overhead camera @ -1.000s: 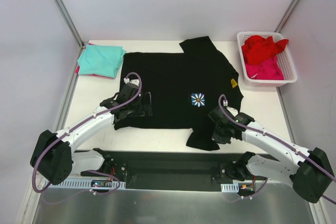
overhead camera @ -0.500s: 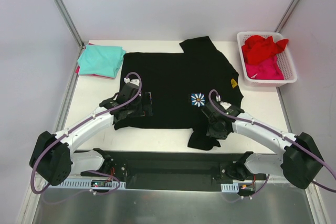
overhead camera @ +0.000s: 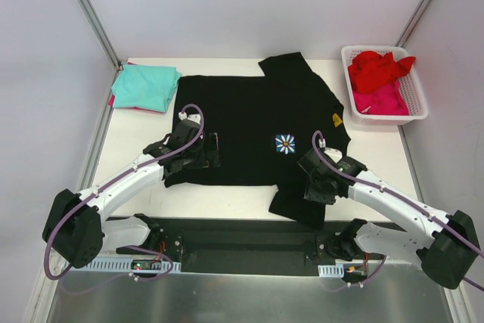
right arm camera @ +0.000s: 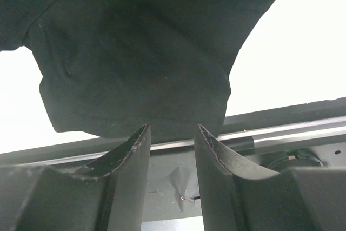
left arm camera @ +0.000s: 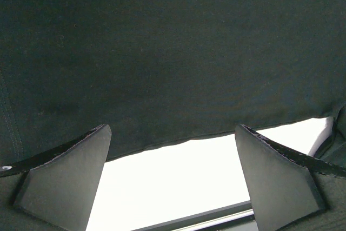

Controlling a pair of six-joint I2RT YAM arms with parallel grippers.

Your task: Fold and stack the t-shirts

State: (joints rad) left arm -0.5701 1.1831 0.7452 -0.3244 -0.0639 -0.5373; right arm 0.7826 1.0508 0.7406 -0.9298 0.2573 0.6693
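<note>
A large black t-shirt (overhead camera: 249, 115) with a flower print (overhead camera: 285, 144) lies spread flat on the white table. My left gripper (overhead camera: 214, 150) rests open over its near side edge; in the left wrist view the gripper (left arm camera: 173, 128) straddles the side edge with bare table between the fingers. My right gripper (overhead camera: 311, 187) stands over the shirt's near sleeve (overhead camera: 295, 203). In the right wrist view this gripper (right arm camera: 172, 126) is open, the sleeve (right arm camera: 135, 74) lying just beyond its tips with nothing between them. A folded teal t-shirt (overhead camera: 145, 85) lies at the back left.
A white slotted basket (overhead camera: 389, 118) at the back right holds a red t-shirt (overhead camera: 378, 67) and a pink one (overhead camera: 378, 100). The black rail (overhead camera: 242, 236) runs along the table's near edge, and the sleeve's tip hangs over it.
My right gripper has gone from shut to open, letting go of the sleeve, and swung briefly left and back. The sleeve tip now reaches a little nearer the rail. The left arm has not moved.
</note>
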